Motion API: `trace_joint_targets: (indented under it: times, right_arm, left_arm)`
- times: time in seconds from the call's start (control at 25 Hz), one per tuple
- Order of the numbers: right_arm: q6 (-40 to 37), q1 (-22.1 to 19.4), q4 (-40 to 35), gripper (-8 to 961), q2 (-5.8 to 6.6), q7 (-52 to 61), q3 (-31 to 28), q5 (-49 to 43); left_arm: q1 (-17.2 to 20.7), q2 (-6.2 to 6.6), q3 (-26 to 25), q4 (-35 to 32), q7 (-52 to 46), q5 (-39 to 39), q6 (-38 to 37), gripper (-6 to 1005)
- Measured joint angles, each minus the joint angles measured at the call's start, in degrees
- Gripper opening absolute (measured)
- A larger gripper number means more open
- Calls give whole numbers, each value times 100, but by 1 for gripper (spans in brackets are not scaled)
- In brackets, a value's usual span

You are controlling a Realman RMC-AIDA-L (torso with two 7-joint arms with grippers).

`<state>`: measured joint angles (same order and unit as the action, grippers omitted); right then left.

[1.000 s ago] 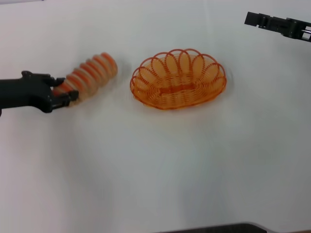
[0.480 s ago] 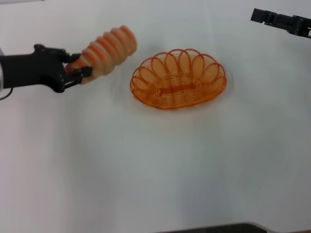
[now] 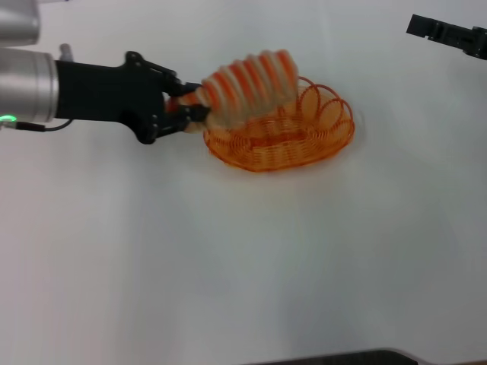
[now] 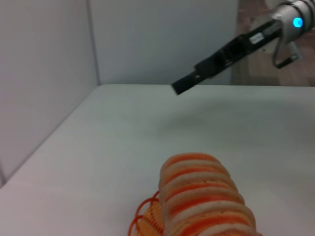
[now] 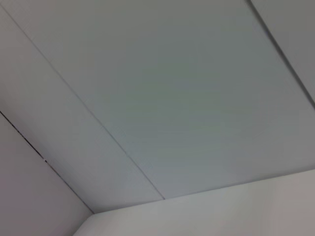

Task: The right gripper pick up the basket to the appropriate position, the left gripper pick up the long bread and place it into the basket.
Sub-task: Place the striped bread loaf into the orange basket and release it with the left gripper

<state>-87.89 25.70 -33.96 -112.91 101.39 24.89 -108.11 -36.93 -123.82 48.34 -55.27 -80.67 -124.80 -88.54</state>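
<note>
Carried from the table's left side, the long bread [image 3: 247, 82] now hangs above the left part of the basket [image 3: 304, 141], clamped at its near end by the left gripper [image 3: 189, 108], whose black fingers pinch the loaf from both sides. A second ago the loaf was low and well left of the basket; half a second ago it was raised just beside the rim. It slants upward away from the gripper, its free end over the basket's scalloped loops, and whether it touches the wire cannot be told. The right gripper [image 3: 426, 27] has drawn a little farther toward the far right corner, well apart from the basket; whether its fingers are apart or together cannot be told.

The table [image 3: 243, 258] is plain white, with pale wall panels behind it in both wrist views. The left wrist view shows the striped loaf [image 4: 204, 199] close up, a bit of orange wire [image 4: 145, 221] beside it, and the right gripper [image 4: 184, 84] off across the table.

The basket sits on the table where it was, with nothing resting on its spiral base.
</note>
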Motion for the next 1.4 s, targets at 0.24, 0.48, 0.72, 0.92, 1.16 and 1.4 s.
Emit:
trace_joint_targets:
  times: [0.24,0.48,0.72,0.92,1.16,1.4]
  right_arm:
    - [-33,-34,-3,915,3,-10,-28,0]
    - [-98,-39,-5,915,6,-14,-20,0]
    - [-122,-39,-6,915,6,-14,3,-10]
    - [-149,-38,-5,915,6,-14,-2,-7]
    - [-149,-9,-5,915,6,-14,12,-21]
    - [-144,4,-5,915,6,-20,17,-33]
  left_arm:
    - [-211,-33,402,75,-74,40,61,250]
    - [-349,-54,943,284,-101,168,489,222]
    - [-548,-55,1297,635,-152,238,917,216]
    - [-665,-55,1719,900,-217,288,1370,208]
    - [-678,-64,1765,942,-221,309,1518,203]
    - [-657,-64,1831,949,-221,357,1535,198]
